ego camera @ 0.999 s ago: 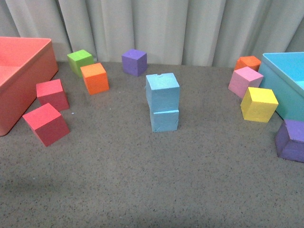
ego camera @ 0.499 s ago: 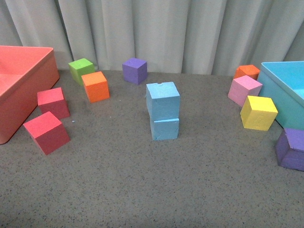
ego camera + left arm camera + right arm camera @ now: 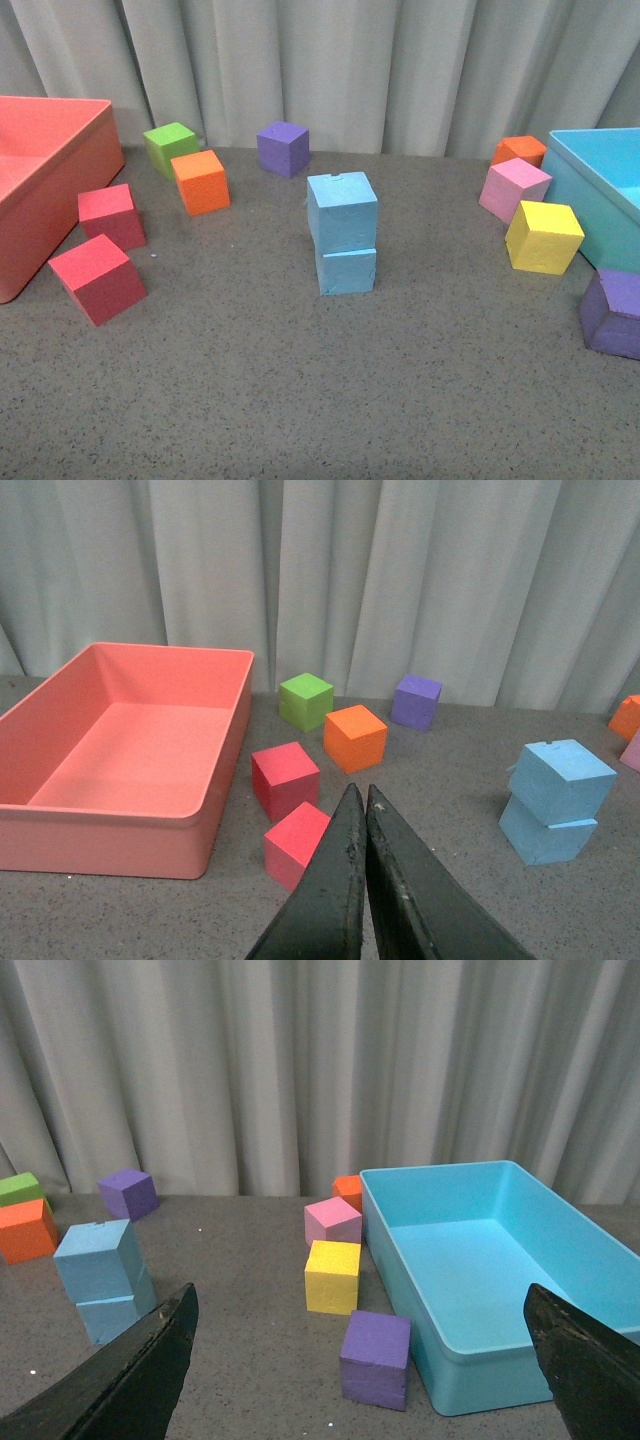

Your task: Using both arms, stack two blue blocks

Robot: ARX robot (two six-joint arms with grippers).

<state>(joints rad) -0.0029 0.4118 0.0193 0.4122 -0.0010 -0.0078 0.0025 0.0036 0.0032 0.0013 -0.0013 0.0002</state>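
I find nothing to read in any of my three views: no lettering, labels, brand marks, numbers or signs on the cubes, the bins, the grey surface or the curtain behind them.
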